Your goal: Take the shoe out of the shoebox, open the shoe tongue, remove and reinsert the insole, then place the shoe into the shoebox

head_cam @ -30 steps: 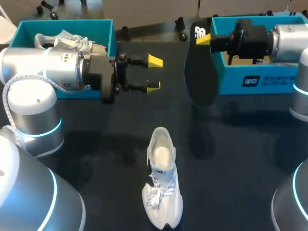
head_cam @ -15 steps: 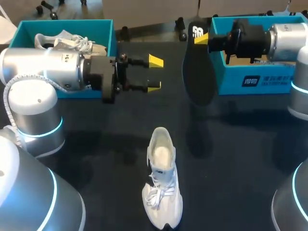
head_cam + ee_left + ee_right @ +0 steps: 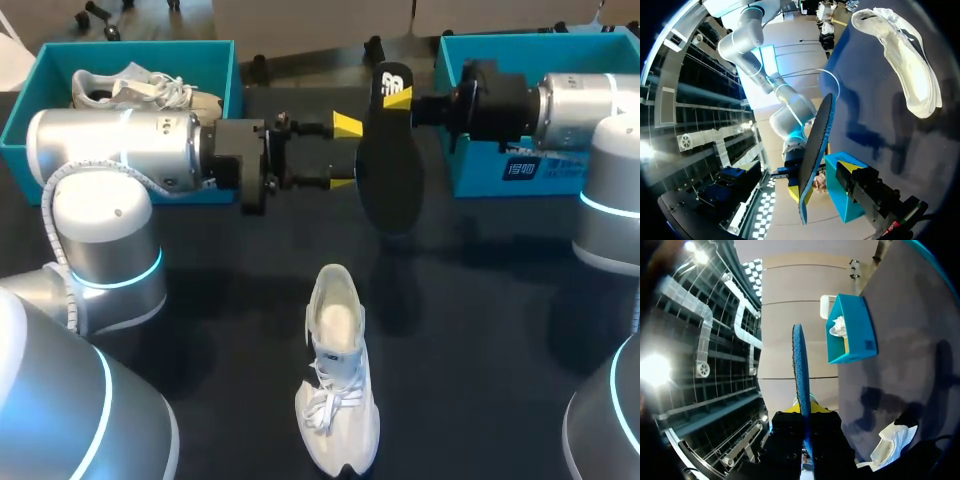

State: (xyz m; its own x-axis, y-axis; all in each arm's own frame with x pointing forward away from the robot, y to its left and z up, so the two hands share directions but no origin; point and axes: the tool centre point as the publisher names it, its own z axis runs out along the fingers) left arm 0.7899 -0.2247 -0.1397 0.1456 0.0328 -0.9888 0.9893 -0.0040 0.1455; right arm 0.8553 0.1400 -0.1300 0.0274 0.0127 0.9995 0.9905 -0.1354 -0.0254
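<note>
Change: left gripper (image 3: 345, 153) had advanced slightly further toward the middle of the table (image 3: 480, 300), and right gripper (image 3: 400, 97) had carried the insole (image 3: 385, 170) inward to meet it.
Right gripper: pinched the insole at its heel end; the insole hung above the table's far middle.
Left gripper: fingers spread wide, tips just beside the insole's edge.
Shoe (image 3: 337, 400): lay at the middle of the table's near edge, mouth open, well apart from both grippers.
Meaning: insole was out and not yet reinserted; a hand-over or regrasp seemed imminent.
Hidden: contact between left tips and insole could not be told; the right gripper's second finger sat behind the insole.
</note>
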